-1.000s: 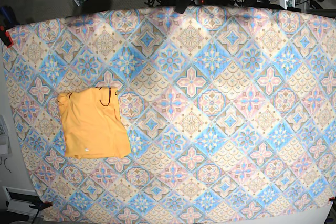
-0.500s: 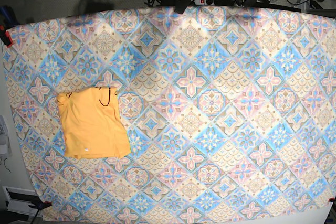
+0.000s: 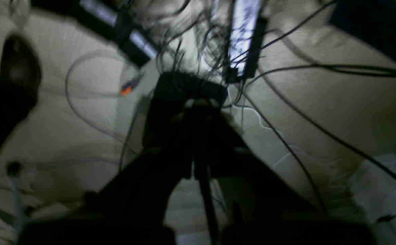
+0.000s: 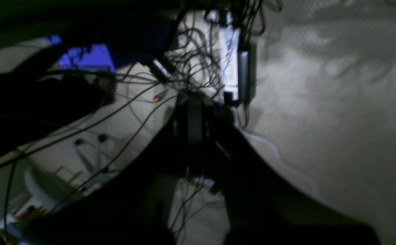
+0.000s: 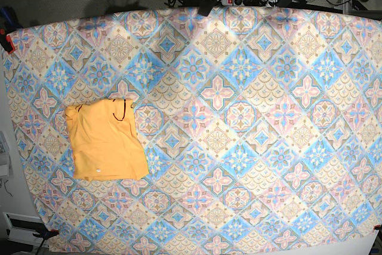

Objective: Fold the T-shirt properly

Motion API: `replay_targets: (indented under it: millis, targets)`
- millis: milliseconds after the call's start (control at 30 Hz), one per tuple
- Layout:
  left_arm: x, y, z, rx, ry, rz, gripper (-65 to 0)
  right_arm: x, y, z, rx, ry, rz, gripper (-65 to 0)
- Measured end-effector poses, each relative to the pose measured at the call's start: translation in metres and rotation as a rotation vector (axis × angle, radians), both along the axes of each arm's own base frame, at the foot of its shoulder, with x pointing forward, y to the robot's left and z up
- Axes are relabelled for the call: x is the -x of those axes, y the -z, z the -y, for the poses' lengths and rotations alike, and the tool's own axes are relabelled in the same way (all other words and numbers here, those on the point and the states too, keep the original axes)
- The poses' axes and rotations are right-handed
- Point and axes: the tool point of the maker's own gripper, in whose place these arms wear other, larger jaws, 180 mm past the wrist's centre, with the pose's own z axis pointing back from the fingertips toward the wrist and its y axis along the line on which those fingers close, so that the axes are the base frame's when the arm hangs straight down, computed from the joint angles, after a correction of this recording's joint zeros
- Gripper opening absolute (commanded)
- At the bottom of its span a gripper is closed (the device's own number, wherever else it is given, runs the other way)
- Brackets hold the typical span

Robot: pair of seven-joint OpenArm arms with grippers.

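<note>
Left wrist view: The left gripper [image 3: 198,136] appears as a dark silhouette with its jaws brought together and nothing between them. It faces a pale floor [image 3: 337,112] strewn with cables [image 3: 286,143], beside a power strip [image 3: 242,37]. No cloth is in this view, so the arm is judged to be parked off the work surface.

Right wrist view: The right gripper [image 4: 194,136] is likewise a dark silhouette, jaws closed and empty. It points at the same cable tangle and power strip [image 4: 232,58] on the floor. The shirt is not in this view.

Base view: The T-shirt [image 5: 106,140] lies on the tablecloth [image 5: 250,135] at the left side, about mid-depth. It forms a compact rectangle with its dark neck trim at the far edge and a small white label near its near edge. Its edges are roughly squared, so the fold is judged complete, which would account for both arms being clear of the table. Only small pale parts of the arms show at the far edge, beyond the cloth. The T-shirt is well apart from both grippers, touched by neither.
</note>
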Motion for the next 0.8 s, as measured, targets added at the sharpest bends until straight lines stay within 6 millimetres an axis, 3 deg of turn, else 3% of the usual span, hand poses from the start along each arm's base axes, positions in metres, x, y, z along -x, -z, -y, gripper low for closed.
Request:
replay_targets:
  millis: [100,300,533,667,800]
  targets:
    - [-0.001,0.003,0.005,-0.001,0.065,-0.004,-65.0,-0.001,0.003,-0.01,-0.022,0.044,-0.005,-65.0]
    - [-0.007,0.006,0.032,0.058,0.167,-0.003,-65.0,-0.038,0.018,-0.027,0.059,0.106,0.054,-64.9]
    - [-0.033,0.009,0.041,0.066,0.17,0.037,-65.0,-0.026,0.02,-0.06,0.061,0.113,0.017,-64.8]
    - [-0.032,0.009,0.048,0.08,0.163,0.038,-65.0,-0.05,0.02,-0.079,0.03,0.121,0.054,-64.9]
    - [-0.032,0.009,0.042,0.07,0.161,0.034,-65.0,-0.057,0.021,-0.073,0.047,0.13,0.073,-64.9]
